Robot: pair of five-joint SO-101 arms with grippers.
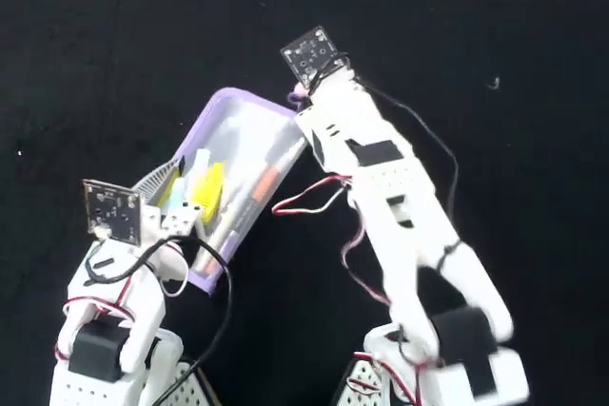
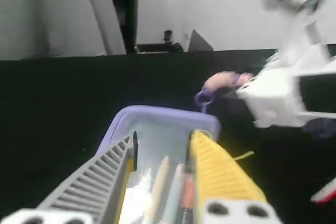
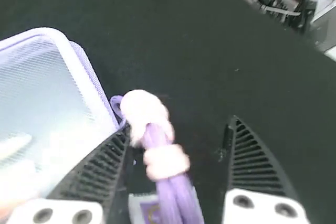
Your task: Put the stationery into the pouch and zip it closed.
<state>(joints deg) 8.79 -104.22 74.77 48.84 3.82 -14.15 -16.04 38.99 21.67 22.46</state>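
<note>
Purple-edged clear pouch (image 1: 243, 135) lies slantwise on the black table (image 1: 514, 168). We see the stationery (image 1: 262, 185), pens and a marker, inside it, so we judge loading done. Left gripper (image 2: 164, 140) has its grey and yellow jaws open over the pouch's left side, not pinching it. Right gripper (image 3: 178, 129) sits at the far corner, jaws spread wide. The zip pull (image 3: 150, 129), a purple cord with pink beads, lies between them, not pinched. We cannot tell whether the zip is open or run shut. Our judgement: the zip step is left, or only release if it is shut.
</note>
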